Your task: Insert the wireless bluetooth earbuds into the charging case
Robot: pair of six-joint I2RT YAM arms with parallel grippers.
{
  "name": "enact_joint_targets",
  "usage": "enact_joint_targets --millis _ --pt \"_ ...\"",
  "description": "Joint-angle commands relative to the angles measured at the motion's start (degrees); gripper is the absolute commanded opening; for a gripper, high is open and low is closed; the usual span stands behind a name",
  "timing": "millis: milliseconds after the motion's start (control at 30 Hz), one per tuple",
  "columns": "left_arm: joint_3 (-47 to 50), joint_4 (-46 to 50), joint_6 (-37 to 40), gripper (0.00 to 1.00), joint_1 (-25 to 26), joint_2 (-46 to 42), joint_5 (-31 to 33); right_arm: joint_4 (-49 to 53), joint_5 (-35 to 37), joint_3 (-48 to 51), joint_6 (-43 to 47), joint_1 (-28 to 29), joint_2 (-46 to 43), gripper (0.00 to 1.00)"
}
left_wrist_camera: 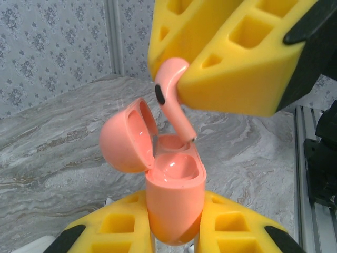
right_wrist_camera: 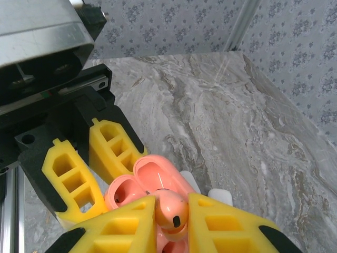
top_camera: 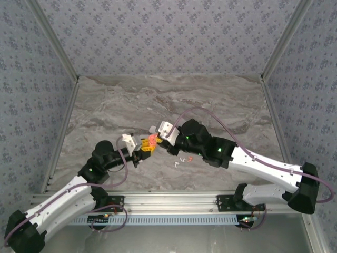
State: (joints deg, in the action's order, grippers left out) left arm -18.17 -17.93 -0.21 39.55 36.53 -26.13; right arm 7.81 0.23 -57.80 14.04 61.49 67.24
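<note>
Left fingers (left_wrist_camera: pixel 124 226): closed on the lower body of the charging case (left_wrist_camera: pixel 174 200), one yellow pad on each side.
Right fingers (left_wrist_camera: pixel 237 58): closed on the head of the coral earbud (left_wrist_camera: pixel 171 84), which is pinched between the yellow pads.
Charging case: coral, held upright off the table (top_camera: pixel 158 100), over its middle area towards the near edge. Its lid (left_wrist_camera: pixel 126 142) is swung open to one side, and both wells are exposed.
Coral earbud: held directly over the open case with its stem pointed down. The stem tip is at the mouth of one well, and the head is clear above the case.
White earbuds (top_camera: pixel 179 161): a few small pieces are seen lying loose on the table, just beside the right arm and towards the near edge. Their exact number cannot be told.
</note>
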Motion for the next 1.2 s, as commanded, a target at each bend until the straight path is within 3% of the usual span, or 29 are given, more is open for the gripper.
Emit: enact_joint_targets --millis 0,500,700,833,1033,1167 --pt "-2.5 -2.5 -0.6 0.00 0.5 -0.2 -1.1 -1.7 -0.6 -2.5 0.6 0.8 0.8 0.21" --pt "-2.7 -2.8 -0.8 0.00 0.4 -0.3 -1.0 0.0 -1.5 -2.8 0.5 1.8 2.7 0.21" --pt "-2.7 -2.8 -0.8 0.00 0.4 -0.2 -0.9 1.5 -5.1 -2.9 0.0 1.5 2.7 0.23" --pt "-2.6 -2.8 -0.9 0.00 0.5 -0.3 -1.0 3.2 -9.7 -3.9 -1.6 -0.1 2.6 0.28" --pt "-2.5 -2.9 -0.9 0.00 0.4 -0.4 -1.0 4.3 -13.7 -5.6 -4.9 -2.4 0.8 0.46" --pt "-2.3 -2.8 -0.9 0.00 0.5 -0.6 -0.6 5.3 -13.7 -5.8 -10.7 -6.3 -2.1 0.49"
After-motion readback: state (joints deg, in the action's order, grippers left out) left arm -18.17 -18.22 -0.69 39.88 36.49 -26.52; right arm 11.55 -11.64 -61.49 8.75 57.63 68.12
